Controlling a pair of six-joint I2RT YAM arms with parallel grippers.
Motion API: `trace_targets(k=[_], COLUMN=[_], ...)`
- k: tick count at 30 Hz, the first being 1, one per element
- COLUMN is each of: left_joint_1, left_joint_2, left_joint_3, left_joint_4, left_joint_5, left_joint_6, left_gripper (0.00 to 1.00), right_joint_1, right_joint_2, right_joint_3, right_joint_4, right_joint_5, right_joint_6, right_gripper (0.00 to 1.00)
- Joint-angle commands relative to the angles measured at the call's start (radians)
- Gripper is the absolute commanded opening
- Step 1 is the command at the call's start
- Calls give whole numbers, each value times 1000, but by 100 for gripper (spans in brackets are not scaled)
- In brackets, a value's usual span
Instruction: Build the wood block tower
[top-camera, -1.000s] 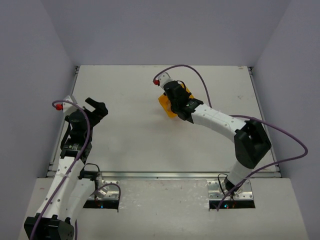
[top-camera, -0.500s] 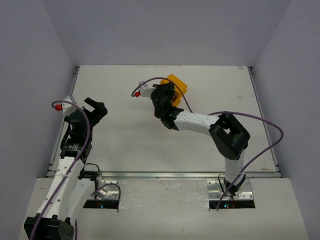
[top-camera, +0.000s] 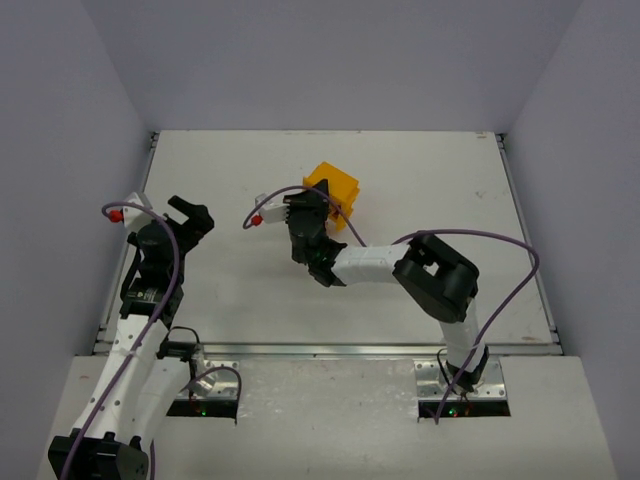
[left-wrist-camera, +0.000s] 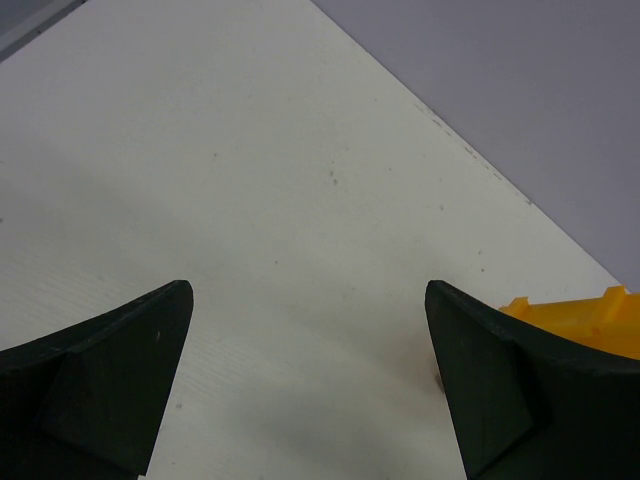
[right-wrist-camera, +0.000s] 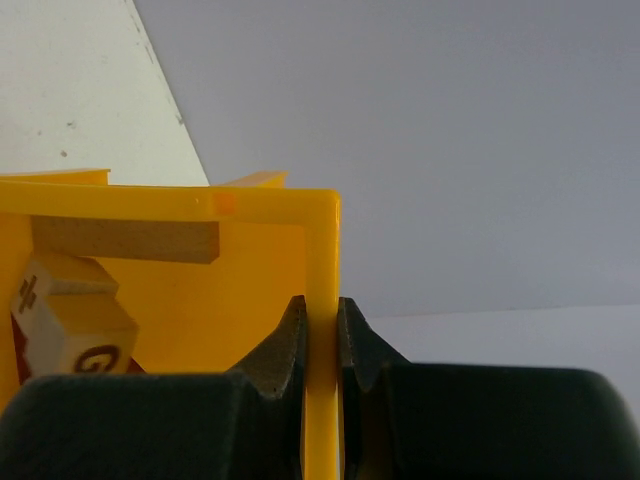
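My right gripper (right-wrist-camera: 321, 305) is shut on the side wall of a yellow plastic bin (right-wrist-camera: 200, 290), one finger inside and one outside. The bin (top-camera: 335, 188) hangs tilted above the table's middle back, with the right gripper (top-camera: 318, 205) at its near-left side. Inside it lie the tower's wood blocks: a pale tan bar (right-wrist-camera: 125, 240) and a pale block with printed marks (right-wrist-camera: 75, 315). No blocks show on the table. My left gripper (top-camera: 190, 215) hovers open at the table's left side, and between its fingers (left-wrist-camera: 308, 300) there is only bare table.
The white table (top-camera: 250, 280) is walled by grey panels on three sides. A corner of the yellow bin (left-wrist-camera: 580, 315) shows behind the left gripper's right finger. The right arm's elbow (top-camera: 435, 275) and purple cables arch over the table's right half.
The right arm has folded leftward, carrying the yellow bin in its grip from the centre, up toward the back and then slightly left. The left arm has not moved.
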Motion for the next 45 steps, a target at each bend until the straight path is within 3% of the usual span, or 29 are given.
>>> trace_targets(k=[1,4,7,9,15,22,28,36,40,45], left_joint_1=[2,1,1,1,1,2,2,1,1,2], left_joint_2=[-13,-14,-10,-9,-13,-5,-6,-7,-8,-6], left_joint_3=[10,9,10,10,13,16,18,21,21,22], left_joint_4=[11,9,11,11,5,5,4,3,3,4], left_joint_5=[-10,-10,-10,-11,-8,-5,1,15,27,27], left_joint_6=[-7,-7,-6,-6,-4,-3,-1,-1,1,1], left_gripper=[100,100,100,100,100,100,100,100,100,100], right_joint_1=[16,24,47,47,71,66,58,-134,-272,-402], right_joint_2=[11,46,120,155,152,70,43,-130,-258,-288], right_joint_3=[2,12,52,91,131,52,9,-18,-84,-133], right_joint_4=[115,268,535,597,666,393,410,393,265,259], right_joint_5=[45,56,47,45,44,53,75,214,287,386], right_joint_6=[-31,-157,-416,-510,-589,-324,-284,-76,112,141], right_gripper=[0,0,0,0,0,0,0,0,0,0])
